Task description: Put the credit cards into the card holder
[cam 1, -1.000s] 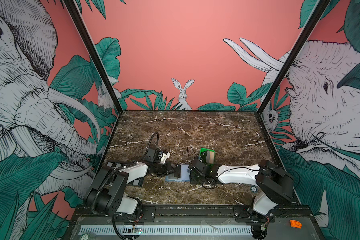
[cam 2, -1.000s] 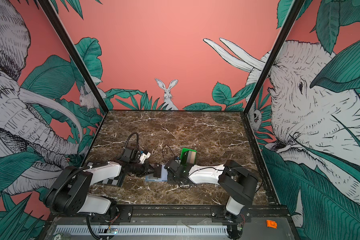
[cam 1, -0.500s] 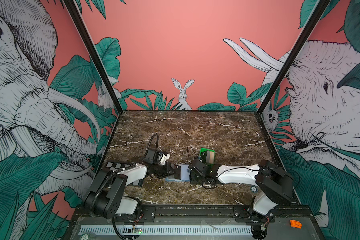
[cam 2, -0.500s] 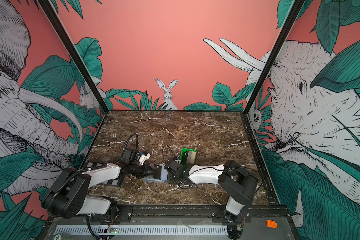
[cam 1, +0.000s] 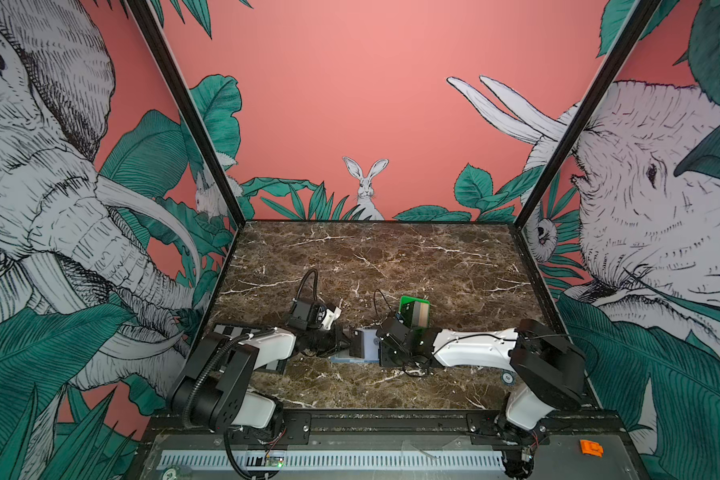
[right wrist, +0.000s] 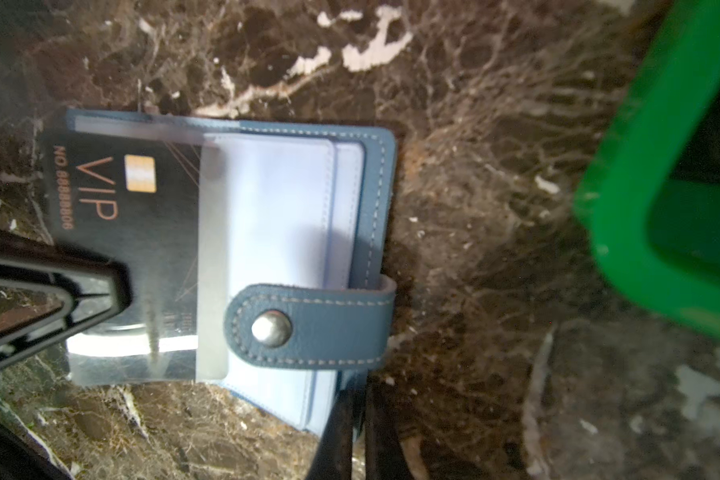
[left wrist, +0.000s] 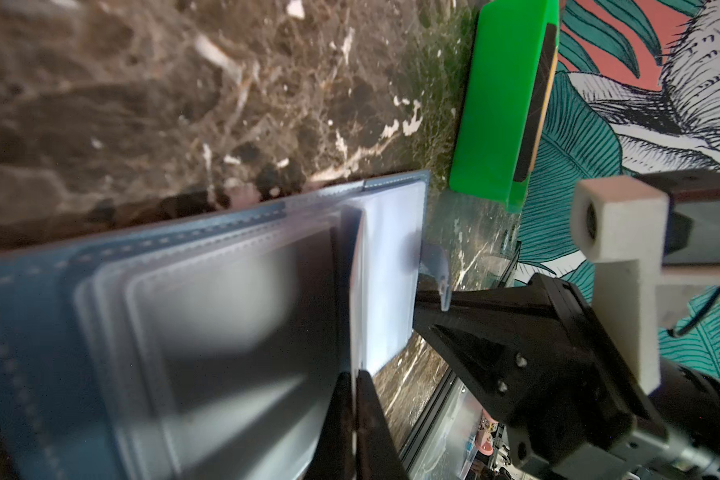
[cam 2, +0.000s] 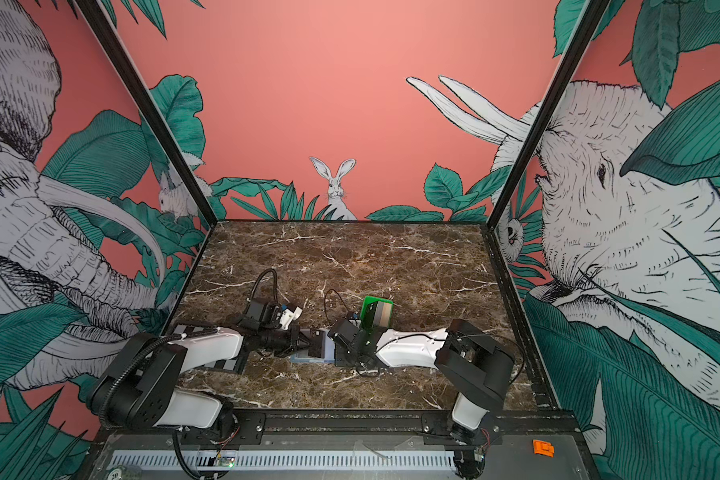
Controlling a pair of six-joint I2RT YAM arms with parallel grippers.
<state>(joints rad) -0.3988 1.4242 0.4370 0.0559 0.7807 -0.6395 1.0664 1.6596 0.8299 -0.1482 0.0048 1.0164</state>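
Observation:
The slate-blue card holder [right wrist: 377,187] lies open on the marble between both arms, its snap tab [right wrist: 308,324] folded over the clear sleeves. A black "VIP" credit card [right wrist: 142,232] sits partly inside a clear sleeve. My left gripper [left wrist: 355,374] is shut on that card's outer end, seen in a top view [cam 1: 347,341]. My right gripper [right wrist: 360,395] is shut on the card holder's edge beside the tab, seen in a top view [cam 1: 380,353]. Grey and tan credit cards [cam 1: 417,313] stand in the green tray [cam 1: 408,300].
The green tray [right wrist: 641,187] stands just behind the right gripper, close to the card holder. A black-and-white checkerboard plate [cam 1: 233,330] lies under the left arm. Patterned walls enclose the marble table [cam 1: 391,257] on three sides.

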